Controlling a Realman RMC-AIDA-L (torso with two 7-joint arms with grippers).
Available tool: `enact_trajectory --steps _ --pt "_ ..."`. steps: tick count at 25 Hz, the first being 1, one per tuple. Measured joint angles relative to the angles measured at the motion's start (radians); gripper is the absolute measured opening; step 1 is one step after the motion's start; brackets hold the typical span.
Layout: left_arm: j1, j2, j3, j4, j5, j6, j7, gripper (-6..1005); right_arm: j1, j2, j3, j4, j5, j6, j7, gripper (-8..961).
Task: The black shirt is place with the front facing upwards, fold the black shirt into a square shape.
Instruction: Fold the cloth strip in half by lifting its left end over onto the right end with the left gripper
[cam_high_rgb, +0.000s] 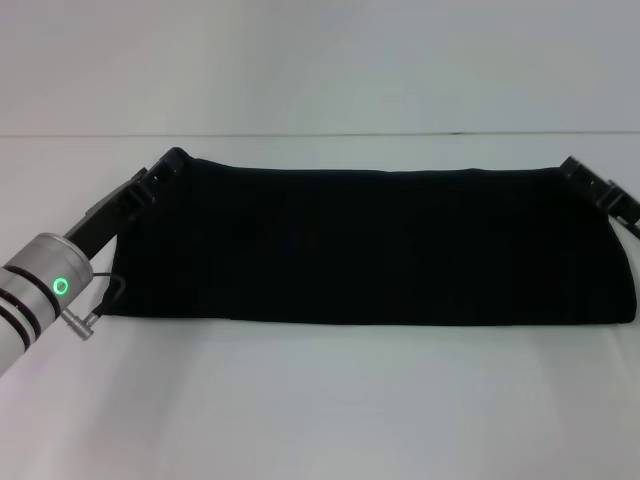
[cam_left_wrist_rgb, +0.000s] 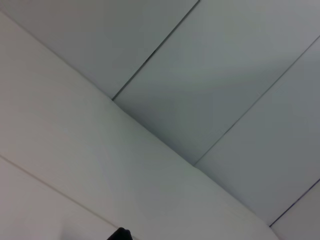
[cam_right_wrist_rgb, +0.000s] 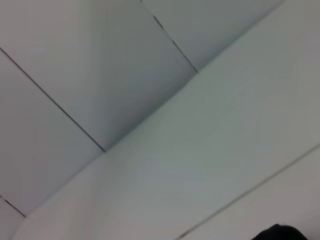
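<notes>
White desk (cam_high_rgb: 320, 410) fills our head view, bare along its near edge. On it the black shirt (cam_high_rgb: 370, 245) lies folded into a long plain band. At its far corners we see the left claw (cam_high_rgb: 168, 165) and right claw (cam_high_rgb: 585, 178); whether either is clamped, we cannot tell.

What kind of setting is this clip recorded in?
Probably a lab or test bench, not a home: a bare white table, plain white panelled walls, and only the black shirt, flanked at its far corners by the left gripper and right gripper.
</notes>
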Motion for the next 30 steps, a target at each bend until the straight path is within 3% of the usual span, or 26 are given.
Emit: enact_trajectory --steps 8,16,21,27,30 --pt "0.000 0.000 0.014 0.001 0.001 0.001 -0.009 617 -0.063 -0.001 -0.008 -0.029 0.017 -0.091 0.027 928" --pt "0.007 0.012 0.024 0.003 0.001 0.022 -0.034 620 -0.110 -0.005 -0.054 -0.045 -0.049 -0.339 -0.133 927" --pt "0.023 0.062 0.155 0.020 0.003 0.090 -0.199 622 -0.111 -0.006 -0.231 -0.178 -0.279 -0.523 -0.170 927" --pt "0.094 0.154 0.304 0.073 0.029 0.227 -0.543 625 -0.106 -0.004 -0.320 -0.237 -0.372 -0.604 -0.217 927" --pt "0.137 0.171 0.334 0.140 0.098 0.264 -0.727 626 -0.100 -0.003 -0.366 -0.248 -0.389 -0.585 -0.256 926"
